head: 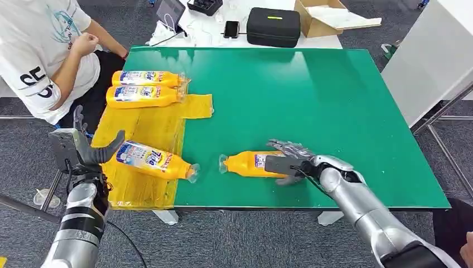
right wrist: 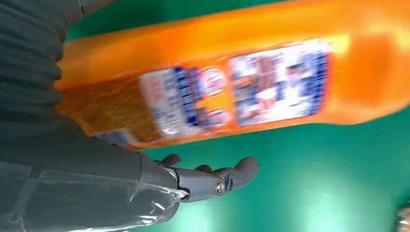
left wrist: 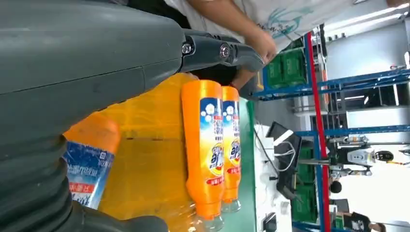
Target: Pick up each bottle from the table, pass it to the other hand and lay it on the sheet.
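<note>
On smooth green table (head: 334, 100), glossy orange plastic bottle (head: 248, 163), lying flat.

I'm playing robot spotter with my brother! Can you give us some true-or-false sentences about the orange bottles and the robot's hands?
1. Three orange plastic bottles lie on the yellow sheet. True.
2. A fourth orange bottle stands upright on the green table. False: it lies on its side.
3. The right hand is at that fourth bottle. True.
4. The left hand holds a bottle in the air. False: it holds nothing, and its fingers are apart.
5. The black case sits on the yellow sheet. False: it sits beyond the green table.
</note>
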### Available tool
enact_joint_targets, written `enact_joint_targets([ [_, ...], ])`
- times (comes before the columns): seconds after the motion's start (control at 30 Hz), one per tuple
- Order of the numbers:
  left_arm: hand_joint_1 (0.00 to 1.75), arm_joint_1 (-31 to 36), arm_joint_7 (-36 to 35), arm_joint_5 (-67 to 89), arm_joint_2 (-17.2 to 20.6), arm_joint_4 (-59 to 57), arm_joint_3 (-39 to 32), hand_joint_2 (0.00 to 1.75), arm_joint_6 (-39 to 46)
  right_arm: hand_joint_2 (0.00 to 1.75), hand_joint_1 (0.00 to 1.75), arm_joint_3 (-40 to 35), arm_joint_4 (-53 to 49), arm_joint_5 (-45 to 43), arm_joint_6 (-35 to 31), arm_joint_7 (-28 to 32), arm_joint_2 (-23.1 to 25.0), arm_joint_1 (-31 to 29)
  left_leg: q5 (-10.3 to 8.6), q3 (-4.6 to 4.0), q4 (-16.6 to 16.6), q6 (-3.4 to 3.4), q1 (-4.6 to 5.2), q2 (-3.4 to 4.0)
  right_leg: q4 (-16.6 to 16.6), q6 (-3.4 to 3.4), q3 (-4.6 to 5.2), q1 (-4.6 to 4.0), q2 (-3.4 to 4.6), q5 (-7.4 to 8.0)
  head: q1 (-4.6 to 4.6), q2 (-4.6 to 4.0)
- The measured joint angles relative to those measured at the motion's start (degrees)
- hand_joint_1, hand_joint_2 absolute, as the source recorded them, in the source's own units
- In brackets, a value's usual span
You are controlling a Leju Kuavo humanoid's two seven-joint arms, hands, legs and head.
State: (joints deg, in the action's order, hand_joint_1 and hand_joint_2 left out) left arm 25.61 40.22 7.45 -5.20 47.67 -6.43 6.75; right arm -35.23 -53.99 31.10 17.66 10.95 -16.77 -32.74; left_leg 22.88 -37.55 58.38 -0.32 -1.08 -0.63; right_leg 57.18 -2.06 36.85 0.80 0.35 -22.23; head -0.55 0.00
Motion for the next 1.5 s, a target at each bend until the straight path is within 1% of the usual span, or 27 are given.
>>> enact_joint_targets([
  [0.33,0.00,0.37,0.00,0.00,-0.02,-0.57,0.09,1.75,-0.04,1.75,0.00,-1.73,-0.79,-0.04,0.04,-0.11,-2.21,-0.27,0.01,0.01,0.00,0.00,-0.02,0.03,0.00,0.00,0.01,-0.02,0.01,0.00,-0.02,0.00],
  [0.47,0.00,0.39,0.00,-0.20,-0.02,-0.61,0.15,1.75,-0.09,1.75,0.00,-2.58,-1.66,-0.85,0.04,-2.03,-3.40,-0.30,0.00,-0.01,0.00,0.00,-0.01,0.00,0.00,0.00,0.01,-0.01,0.00,0.00,0.00,0.00],
  [0.63,0.00,0.41,0.00,-0.28,-0.02,-1.25,0.13,1.75,-0.35,1.75,0.00,-4.77,-2.86,-1.14,1.73,-4.44,-5.53,-0.68,0.01,-0.02,0.00,0.00,0.00,0.01,0.00,0.00,0.01,0.00,0.00,0.00,-0.02,0.00],
  [0.77,0.00,0.45,0.00,-0.28,-0.28,-1.88,0.13,1.75,-0.46,1.75,0.00,-7.08,-2.80,-0.42,2.08,-5.40,-5.59,-1.02,0.01,-0.01,0.00,0.00,-0.01,0.02,0.00,0.00,0.01,-0.01,0.01,0.00,-0.02,0.02],
  [0.8,0.00,0.47,0.00,-0.28,-0.37,-1.99,0.13,1.75,-0.70,1.75,0.19,-7.70,-2.64,-0.15,2.08,-5.49,-5.51,-1.22,0.01,-0.01,0.00,0.00,-0.03,0.02,0.00,0.00,0.01,-0.02,0.01,0.00,-0.02,0.00],
  [0.83,0.00,0.53,0.00,-0.26,-0.46,-2.19,0.13,1.75,-0.96,1.75,1.38,-8.57,-2.14,0.22,2.01,-5.49,-5.18,-1.55,0.01,-0.01,-0.01,0.00,-0.04,0.02,0.00,0.01,0.01,-0.04,0.01,-0.01,-0.02,0.00],
  [0.87,0.00,0.66,0.00,-0.22,-0.59,-2.51,0.13,1.75,-1.18,1.75,1.66,-9.40,-1.22,0.53,1.55,-5.49,-4.45,-2.07,0.01,0.01,-0.01,0.00,-0.05,0.03,0.00,0.01,0.01,-0.05,0.01,0.00,0.00,0.00],
  [0.9,0.00,0.86,0.00,-0.09,-0.74,-2.89,0.15,1.75,-1.33,1.75,1.75,-10.22,0.06,0.72,1.10,-5.44,-3.55,-2.54,0.01,0.06,-0.01,-0.01,-0.07,0.07,0.00,0.01,0.00,-0.07,0.03,0.00,-0.04,0.00],
  [1.03,0.00,1.82,0.00,0.15,-1.44,-4.63,0.42,1.75,-1.38,1.75,1.75,-12.91,6.18,1.46,-2.52,-4.38,0.46,-4.51,0.06,0.29,-0.01,-0.06,-0.11,0.26,0.00,0.02,-0.14,-0.12,0.23,0.00,0.02,0.02],
  [1.1,0.00,2.14,0.00,0.15,-1.73,-5.22,0.52,1.75,-1.42,1.75,1.75,-13.88,8.77,1.44,-3.81,-3.82,2.26,-5.41,0.19,0.63,-0.02,-0.15,-0.11,0.41,-0.02,0.03,-0.38,-0.12,0.46,0.00,-0.04,0.00],
  [1.17,0.00,2.47,0.00,0.15,-1.97,-5.79,0.61,1.75,-1.53,1.75,1.75,-14.49,10.72,1.23,-4.89,-3.35,3.51,-5.89,0.24,0.88,-0.03,-0.15,-0.12,0.43,-0.04,0.04,-0.60,-0.13,0.50,-0.01,0.00,0.00],
  [1.5,0.00,2.74,0.00,0.04,-2.36,-6.95,1.33,1.75,-2.05,1.75,1.75,-14.75,14.12,0.29,-7.32,-2.54,5.84,-6.04,0.28,1.27,-0.04,-0.14,-0.13,0.46,-0.04,0.07,-0.95,-0.14,0.57,0.00,0.00,0.00],
])
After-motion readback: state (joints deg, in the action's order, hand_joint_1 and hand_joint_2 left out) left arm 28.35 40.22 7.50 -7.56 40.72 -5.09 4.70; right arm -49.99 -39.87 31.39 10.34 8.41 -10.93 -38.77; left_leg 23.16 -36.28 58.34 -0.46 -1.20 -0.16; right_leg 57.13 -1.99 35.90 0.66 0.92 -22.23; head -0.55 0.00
